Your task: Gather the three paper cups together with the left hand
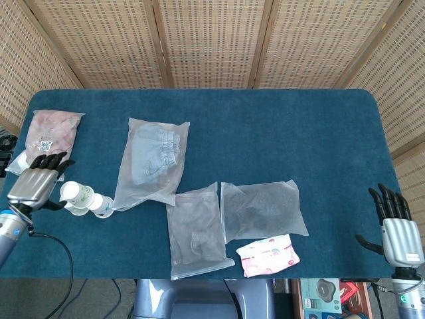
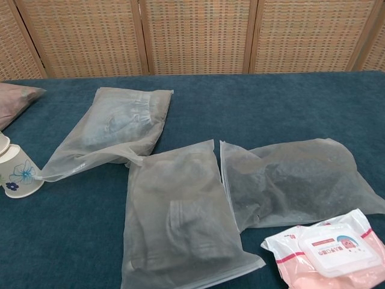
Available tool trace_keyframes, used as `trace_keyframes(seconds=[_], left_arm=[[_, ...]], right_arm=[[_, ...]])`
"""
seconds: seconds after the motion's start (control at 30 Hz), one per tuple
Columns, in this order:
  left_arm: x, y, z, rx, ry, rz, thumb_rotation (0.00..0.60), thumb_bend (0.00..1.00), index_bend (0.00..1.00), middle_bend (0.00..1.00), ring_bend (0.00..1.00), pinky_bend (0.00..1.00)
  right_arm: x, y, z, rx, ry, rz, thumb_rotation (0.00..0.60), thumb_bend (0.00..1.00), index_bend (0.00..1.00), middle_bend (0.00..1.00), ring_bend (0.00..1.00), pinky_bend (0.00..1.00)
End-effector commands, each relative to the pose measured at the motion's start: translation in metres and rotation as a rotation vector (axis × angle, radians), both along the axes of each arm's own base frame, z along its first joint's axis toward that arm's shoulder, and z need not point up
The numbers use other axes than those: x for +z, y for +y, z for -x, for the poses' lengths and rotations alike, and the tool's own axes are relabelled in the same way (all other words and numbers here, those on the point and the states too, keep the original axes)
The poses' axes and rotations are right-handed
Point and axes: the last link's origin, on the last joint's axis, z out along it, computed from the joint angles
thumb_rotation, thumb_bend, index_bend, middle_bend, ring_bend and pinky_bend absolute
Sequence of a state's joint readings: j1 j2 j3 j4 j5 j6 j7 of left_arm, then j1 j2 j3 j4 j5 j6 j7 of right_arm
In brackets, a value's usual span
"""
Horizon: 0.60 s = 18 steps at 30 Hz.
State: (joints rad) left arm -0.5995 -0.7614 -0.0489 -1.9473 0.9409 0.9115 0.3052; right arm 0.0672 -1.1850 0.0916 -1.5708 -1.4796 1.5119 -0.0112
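Three white paper cups with a blue flower print lie bunched together near the table's left front: one cup point(image 1: 73, 193) nearest the hand, a second point(image 1: 81, 208) just in front of it, a third point(image 1: 101, 205) to their right. The chest view shows one cup point(image 2: 18, 174) at its left edge and a sliver of another point(image 2: 2, 143). My left hand point(image 1: 34, 182) hovers just left of the cups with its fingers spread, holding nothing. Off the table's front right corner, my right hand point(image 1: 397, 229) is open and empty.
A clear bag of light clothing point(image 1: 151, 159) lies right of the cups, its corner touching them. Two more clear bags point(image 1: 194, 229) point(image 1: 260, 211) and a pink wipes pack point(image 1: 268, 254) lie at the front middle. A pink bagged item point(image 1: 52, 133) sits at the far left.
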Motion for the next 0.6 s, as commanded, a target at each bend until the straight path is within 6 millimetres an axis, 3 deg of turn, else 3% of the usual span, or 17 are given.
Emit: trace_keyframes(seconds=[0.03, 0.17, 0.27, 0.4, 0.6], left_arm=[[0.027, -0.015, -0.021, -0.029, -0.109, -0.020, 0.600, 0.26, 0.10, 0.00, 0.00, 0.00], [0.043, -0.031, -0.034, -0.094, -0.214, -0.076, 0.600, 0.26, 0.10, 0.00, 0.00, 0.00], [0.043, -0.051, -0.038, -0.182, -0.299, -0.145, 0.600, 0.26, 0.08, 0.00, 0.00, 0.00], [0.021, -0.078, -0.031, -0.267, -0.315, -0.183, 0.600, 0.26, 0.05, 0.00, 0.00, 0.00], [-0.038, -0.110, -0.016, -0.312, -0.311, -0.235, 0.600, 0.26, 0.03, 0.00, 0.00, 0.00]], right_arm=[[-0.001, 0.000, -0.001, 0.002, 0.001, -0.004, 0.600, 0.09, 0.00, 0.00, 0.00, 0.00], [-0.001, 0.001, -0.001, 0.006, 0.006, -0.006, 0.600, 0.09, 0.00, 0.00, 0.00, 0.00], [-0.002, 0.000, -0.003, 0.017, 0.010, -0.012, 0.600, 0.09, 0.00, 0.00, 0.00, 0.00], [-0.004, 0.001, -0.002, 0.011, 0.025, -0.028, 0.600, 0.09, 0.00, 0.00, 0.00, 0.00], [-0.009, 0.001, -0.003, 0.015, 0.049, -0.055, 0.600, 0.09, 0.00, 0.00, 0.00, 0.00]])
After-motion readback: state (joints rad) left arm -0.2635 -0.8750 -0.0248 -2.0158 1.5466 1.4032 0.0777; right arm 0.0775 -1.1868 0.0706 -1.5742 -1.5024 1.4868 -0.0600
